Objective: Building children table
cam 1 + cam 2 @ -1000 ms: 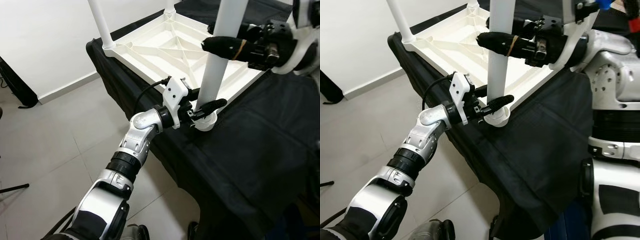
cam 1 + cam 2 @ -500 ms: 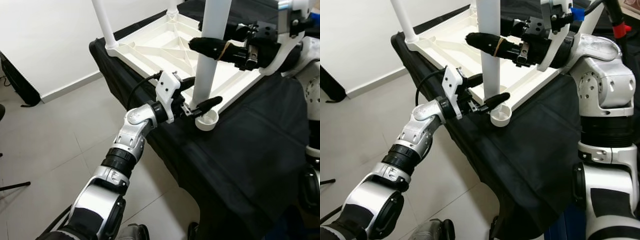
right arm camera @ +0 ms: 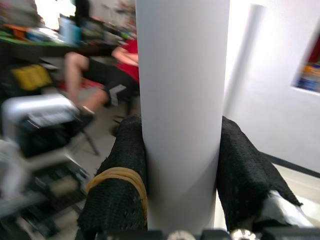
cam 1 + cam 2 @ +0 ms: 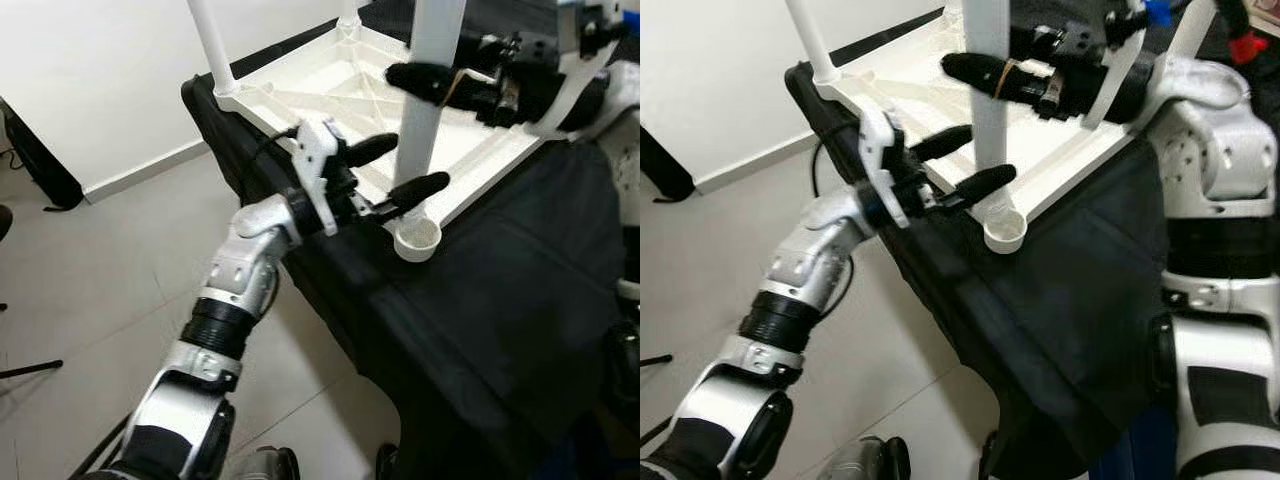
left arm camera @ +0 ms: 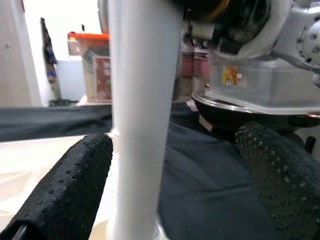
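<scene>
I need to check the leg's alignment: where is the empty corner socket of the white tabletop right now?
In the left eye view the corner socket sits at the upturned tabletop's near corner, just below the white leg held by the right gripper.

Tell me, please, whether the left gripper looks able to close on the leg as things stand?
Probably not yet. The left gripper is open with the leg just beyond its fingertips, just above the socket, and nothing lies between fingers and leg.
</scene>
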{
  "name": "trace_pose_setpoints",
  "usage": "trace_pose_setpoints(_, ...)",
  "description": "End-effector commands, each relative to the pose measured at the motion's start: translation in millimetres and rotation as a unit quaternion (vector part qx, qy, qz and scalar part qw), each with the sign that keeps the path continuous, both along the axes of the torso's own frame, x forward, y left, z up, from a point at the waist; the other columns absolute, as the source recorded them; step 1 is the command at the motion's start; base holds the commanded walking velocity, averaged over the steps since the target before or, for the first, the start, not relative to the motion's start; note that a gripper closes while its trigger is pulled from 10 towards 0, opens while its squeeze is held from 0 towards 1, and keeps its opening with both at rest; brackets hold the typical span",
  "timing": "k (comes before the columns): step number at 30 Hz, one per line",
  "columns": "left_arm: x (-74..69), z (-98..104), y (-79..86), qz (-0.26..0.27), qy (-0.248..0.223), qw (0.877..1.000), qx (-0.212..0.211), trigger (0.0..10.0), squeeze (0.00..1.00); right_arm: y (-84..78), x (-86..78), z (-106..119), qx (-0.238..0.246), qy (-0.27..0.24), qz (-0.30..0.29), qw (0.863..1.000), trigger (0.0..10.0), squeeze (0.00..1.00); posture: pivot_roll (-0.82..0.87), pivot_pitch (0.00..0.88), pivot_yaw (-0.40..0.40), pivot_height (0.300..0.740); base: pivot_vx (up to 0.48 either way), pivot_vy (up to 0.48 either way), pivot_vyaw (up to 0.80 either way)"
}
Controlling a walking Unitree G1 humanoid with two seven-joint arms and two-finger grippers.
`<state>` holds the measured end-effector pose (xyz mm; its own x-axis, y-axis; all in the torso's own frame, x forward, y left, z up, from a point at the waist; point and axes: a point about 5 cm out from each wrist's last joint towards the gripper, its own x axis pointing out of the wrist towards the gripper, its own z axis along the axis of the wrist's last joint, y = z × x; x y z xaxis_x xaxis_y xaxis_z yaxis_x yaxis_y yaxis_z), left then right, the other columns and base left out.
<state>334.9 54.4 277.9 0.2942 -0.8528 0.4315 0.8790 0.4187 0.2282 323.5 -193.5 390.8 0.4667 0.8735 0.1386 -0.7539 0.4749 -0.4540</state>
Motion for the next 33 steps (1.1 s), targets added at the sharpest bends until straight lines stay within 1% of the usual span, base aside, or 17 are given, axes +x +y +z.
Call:
trace_pose_setpoints(1, 0.0, -1, 9.8, 0.015, 0.004, 1.000, -0.004, 10.0, 1.00, -1.2, 1.1, -1, -0.012, 0.008, -0.005, 1.000, 0.0, 0.00, -0.07, 0.193, 0.053, 0.740, 0.000, 0.000, 0.00)
trace_pose_setpoints(3, -1.3, -2, 28.8, 0.050, 0.000, 0.999, 0.002, 10.0, 1.00, -2.6, 0.0, 4, -0.003, 0.015, 0.002, 1.000, 0.0, 0.00, -0.07, 0.192, 0.050, 0.740, 0.000, 0.000, 0.00)
trace_pose_setpoints(4, -1.3, -2, 28.8, 0.050, 0.000, 0.999, 0.002, 10.0, 1.00, -2.6, 0.0, 4, -0.003, 0.015, 0.002, 1.000, 0.0, 0.00, -0.07, 0.192, 0.050, 0.740, 0.000, 0.000, 0.00)
trace_pose_setpoints(5, -5.3, -5, 48.5, 0.081, 0.002, 0.997, 0.005, 10.0, 0.90, -2.1, -0.6, 4, -0.004, 0.021, 0.009, 1.000, 0.0, 0.00, -0.07, 0.192, 0.049, 0.740, 0.000, 0.000, 0.00)
trace_pose_setpoints(7, -5.3, -5, 48.5, 0.081, 0.002, 0.997, 0.005, 10.0, 0.90, -2.1, -0.6, 4, -0.004, 0.021, 0.009, 1.000, 0.0, 0.00, -0.07, 0.192, 0.049, 0.740, 0.000, 0.000, 0.00)
trace_pose_setpoints(8, -18.3, -16, 70.0, 0.098, 0.016, 0.995, 0.023, 10.0, 0.00, -1.0, 0.2, 0, -0.005, 0.027, 0.010, 1.000, 0.0, 0.00, -0.06, 0.187, 0.044, 0.740, 0.000, 0.000, 0.00)
trace_pose_setpoints(9, -24.2, -20, 76.0, 0.099, 0.023, 0.994, 0.032, 10.0, 0.00, -0.2, 0.7, -1, -0.005, 0.029, 0.010, 1.000, 0.0, 0.00, -0.06, 0.187, 0.044, 0.740, 0.000, 0.000, 0.00)
trace_pose_setpoints(10, -24.2, -20, 76.0, 0.099, 0.023, 0.994, 0.032, 10.0, 0.00, -0.2, 0.7, -1, -0.005, 0.029, 0.010, 1.000, 0.0, 0.00, -0.06, 0.187, 0.044, 0.740, 0.000, 0.000, 0.00)
trace_pose_setpoints(12, -37.9, -31, 85.1, 0.091, 0.034, 0.994, 0.055, 10.0, 0.00, 1.9, 1.0, -4, 0.003, 0.037, 0.016, 0.999, 0.0, 0.00, -0.06, 0.187, 0.043, 0.740, 0.000, 0.000, 0.00)
trace_pose_setpoints(13, -37.9, -31, 85.1, 0.091, 0.034, 0.994, 0.055, 10.0, 0.00, 1.9, 1.0, -4, 0.003, 0.037, 0.016, 0.999, 0.0, 0.00, -0.06, 0.187, 0.043, 0.740, 0.000, 0.000, 0.00)
trace_pose_setpoints(16, -67.1, -53, 100.2, 0.060, 0.074, 0.990, 0.100, 10.0, 0.00, 3.9, 0.5, -7, 0.020, 0.053, 0.027, 0.998, 0.0, 0.00, -0.05, 0.196, 0.040, 0.740, 0.000, 0.000, 0.00)
trace_pose_setpoints(20, -72.7, -58, 104.0, 0.055, 0.088, 0.989, 0.104, 10.0, 0.00, 4.5, -1.7, -6, 0.030, 0.054, 0.042, 0.997, 0.0, 0.00, -0.05, 0.196, 0.038, 0.740, 0.000, 0.000, 0.00)
trace_pose_setpoints(25, -80.0, -65, 108.6, 0.064, 0.103, 0.987, 0.108, 10.0, 0.00, 3.9, -9.1, 0, 0.052, 0.058, 0.076, 0.994, 0.0, 0.00, -0.06, 0.198, 0.037, 0.740, 0.000, 0.000, 0.00)
trace_pose_setpoints(30, -86.3, -65, 106.3, 0.066, 0.110, 0.986, 0.107, 10.0, 0.00, 2.2, -9.4, -1, 0.041, 0.060, 0.069, 0.995, 0.0, 0.00, -0.06, 0.198, 0.035, 0.740, 0.000, 0.000, 0.00)
trace_pose_setpoints(33, -91.8, -63, 102.7, 0.057, 0.112, 0.986, 0.109, 10.0, 0.00, 0.2, -6.0, -5, 0.040, 0.059, 0.047, 0.996, 0.0, 0.00, -0.05, 0.200, 0.038, 0.740, 0.000, 0.000, 0.00)
